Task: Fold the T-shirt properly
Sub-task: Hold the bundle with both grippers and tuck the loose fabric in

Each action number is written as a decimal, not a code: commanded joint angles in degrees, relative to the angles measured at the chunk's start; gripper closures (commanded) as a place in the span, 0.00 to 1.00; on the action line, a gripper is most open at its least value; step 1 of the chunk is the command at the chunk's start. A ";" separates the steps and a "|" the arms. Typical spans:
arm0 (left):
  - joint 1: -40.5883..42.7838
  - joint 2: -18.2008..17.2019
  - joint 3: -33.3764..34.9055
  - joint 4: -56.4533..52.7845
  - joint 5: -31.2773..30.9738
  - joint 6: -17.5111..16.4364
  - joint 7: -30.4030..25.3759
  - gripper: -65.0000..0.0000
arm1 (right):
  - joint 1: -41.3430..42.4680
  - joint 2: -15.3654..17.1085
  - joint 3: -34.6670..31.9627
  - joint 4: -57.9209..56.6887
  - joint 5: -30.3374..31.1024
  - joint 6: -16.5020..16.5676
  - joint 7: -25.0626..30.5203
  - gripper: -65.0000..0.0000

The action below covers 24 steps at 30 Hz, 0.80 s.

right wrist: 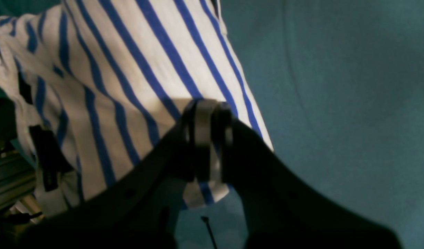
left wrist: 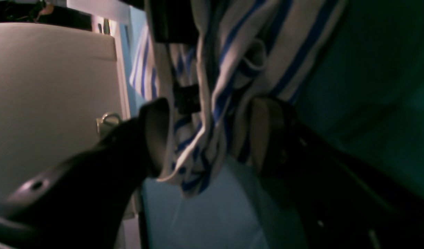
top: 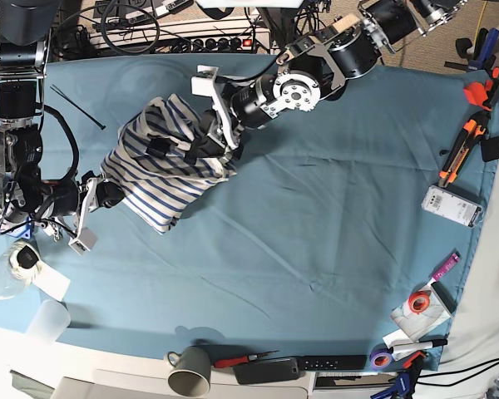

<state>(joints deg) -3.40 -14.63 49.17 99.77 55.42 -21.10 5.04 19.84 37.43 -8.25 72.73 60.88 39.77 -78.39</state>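
Observation:
The T-shirt [top: 162, 170], white with blue stripes, is held up in a bunch above the teal cloth [top: 316, 224] at the left of the base view. My right gripper [top: 108, 193] is at the T-shirt's lower left. In the right wrist view it [right wrist: 208, 107] is shut on a striped edge of the T-shirt [right wrist: 135, 69]. My left gripper [top: 216, 137] is at the T-shirt's upper right. In the left wrist view its fingers [left wrist: 156, 138] stand apart, and a loose bunch of the T-shirt [left wrist: 205, 114] hangs between them.
Tools [top: 474, 125], a phone [top: 452, 205] and tape rolls [top: 416, 301] lie along the right edge. A mug [top: 191, 370] and a remote [top: 270, 367] sit at the front edge. A plastic cup and a plastic bottle are at the front left. A cable tie [top: 79, 108] lies at the back left.

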 commanded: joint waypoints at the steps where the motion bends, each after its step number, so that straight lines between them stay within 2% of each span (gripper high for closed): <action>1: -1.09 0.35 -0.15 0.96 -0.09 0.20 -0.63 0.44 | 1.42 1.14 0.48 0.70 0.76 0.23 1.03 0.94; 3: -1.22 0.31 -0.15 0.20 -0.09 -2.38 -0.61 0.44 | 1.44 1.14 0.48 0.70 0.79 0.23 1.05 0.94; 6: -1.20 0.02 -0.15 -1.92 -0.07 -4.11 -1.18 0.44 | 1.44 1.14 0.48 0.72 0.76 0.23 1.57 0.94; 10: -1.22 -0.46 -0.15 -4.59 3.34 -3.34 -4.87 0.44 | 1.44 1.14 0.48 0.70 0.76 0.23 1.92 0.94; 14: -1.36 -0.42 -0.15 -5.22 4.61 1.53 -5.42 0.44 | 1.44 1.11 0.48 0.70 0.76 0.23 1.99 0.94; 15: -1.44 -0.37 -0.15 -5.22 4.61 1.86 -5.46 0.44 | 1.44 1.14 0.48 0.72 0.76 0.23 2.01 0.94; 24: -1.55 3.17 -0.15 -5.22 4.42 1.70 -6.23 0.44 | 1.44 1.14 0.48 0.70 0.76 0.23 2.05 0.94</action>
<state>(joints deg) -4.19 -12.03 49.17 93.67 60.18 -20.58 -0.12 19.84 37.43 -8.25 72.73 60.86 39.77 -77.34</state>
